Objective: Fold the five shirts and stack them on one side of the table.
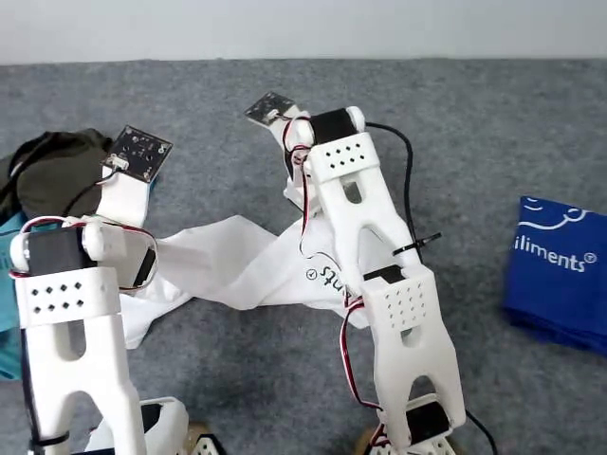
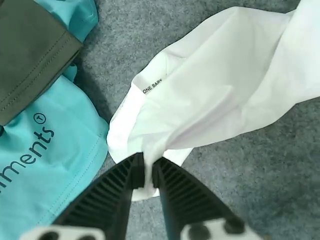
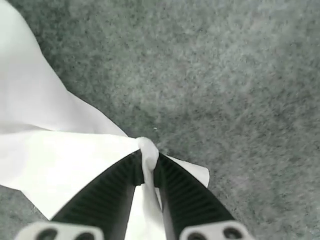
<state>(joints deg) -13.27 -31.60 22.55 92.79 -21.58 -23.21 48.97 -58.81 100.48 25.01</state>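
2 pinches on 1 white shirt point(image 1: 237, 261)! Left gripper point(image 2: 145, 162): jaws almost closed, clamped on a bunched edge below a small printed label. Right gripper point(image 3: 147, 160): same story, squeezed tight on a twisted corner. Draped between both arms, mid-table on grey carpet point(image 1: 474, 114). Off left, teal shirt point(image 2: 45, 150) overlapped by dark olive shirt point(image 2: 30, 55); far right, folded blue shirt point(image 1: 560, 275).

High view overhead, facing table point(image 1: 493, 133) — wrist views close, downward — sharing white shirt point(image 1: 237, 261).
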